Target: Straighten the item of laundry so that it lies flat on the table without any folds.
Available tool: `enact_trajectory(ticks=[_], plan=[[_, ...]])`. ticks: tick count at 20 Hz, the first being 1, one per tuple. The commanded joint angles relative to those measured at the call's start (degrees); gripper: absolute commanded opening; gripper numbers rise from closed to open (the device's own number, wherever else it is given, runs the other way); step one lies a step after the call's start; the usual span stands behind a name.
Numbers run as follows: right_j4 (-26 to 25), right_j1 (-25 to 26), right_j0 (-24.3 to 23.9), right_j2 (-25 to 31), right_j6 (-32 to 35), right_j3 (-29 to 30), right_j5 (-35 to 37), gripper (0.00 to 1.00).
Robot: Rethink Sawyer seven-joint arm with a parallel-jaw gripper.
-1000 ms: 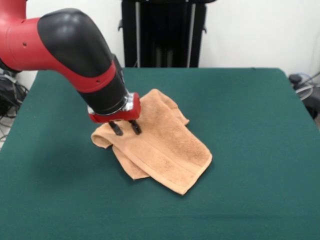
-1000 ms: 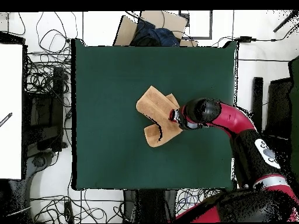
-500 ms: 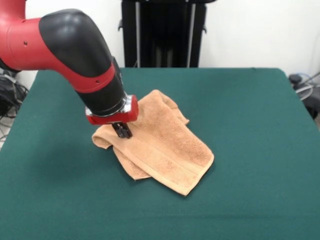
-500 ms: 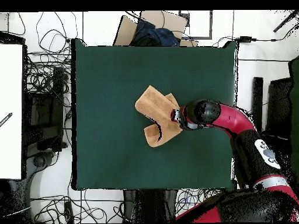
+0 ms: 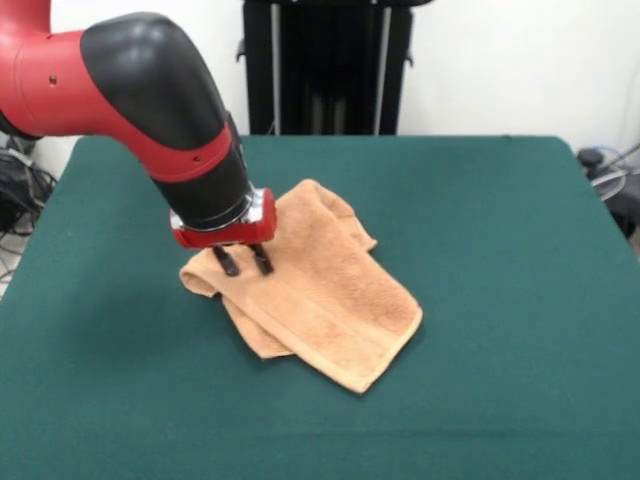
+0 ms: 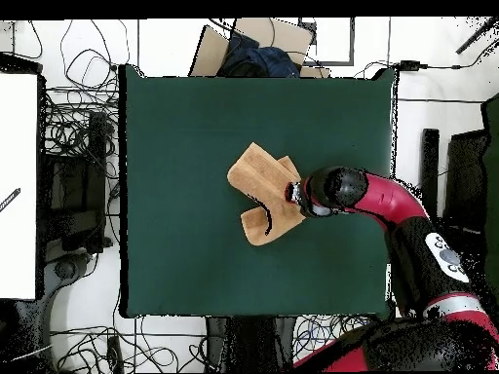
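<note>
Claw (image 5: 241,261) released, tips on folded towel (image 5: 310,285) atop bench (image 5: 500,250); closing here risks pinching both layers, leaving the fold.

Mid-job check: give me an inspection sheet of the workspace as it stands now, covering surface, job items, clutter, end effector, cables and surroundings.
Surface: table covered in dark green cloth.
Job's things: peach-orange towel near the table's middle, folded over itself in layers, not flat.
Clutter: nothing seen on the table besides the towel.
Grippers: end effector open, fingers spread, tips at the towel's folded corner; no cloth pinched.
Cables: many loose cables on the floor beside the table, none on it.
Surroundings: black stand behind the table, white wall, cardboard box past one edge.
</note>
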Motion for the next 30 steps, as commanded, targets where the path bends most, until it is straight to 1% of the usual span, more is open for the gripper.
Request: enact_trajectory(ticks=[1,7,9,13,15,16,19,21,30], plan=[[-5.03,0.34,0.91,2.56,-6.02,1.19,-6.60,1.00],[-4.88,0.13,0.53,2.62,-5.76,2.02,-6.97,1.00],[-4.33,-1.28,0.96,1.94,-4.67,2.51,-5.47,1.00],[-4.88,-5.24,1.53,1.16,-5.11,2.86,-3.41,1.00],[-4.46,-5.60,1.29,1.34,-6.33,2.29,-1.27,1.00],[-4.61,-4.96,1.20,1.34,-6.69,1.80,-1.27,1.00],[-5.56,0.39,0.73,1.55,-7.40,-0.53,-3.95,1.00],[-5.69,3.12,0.52,1.74,-7.98,-2.07,-4.33,1.00],[-5.41,5.18,0.30,2.12,-8.23,-3.49,-4.32,1.00]])
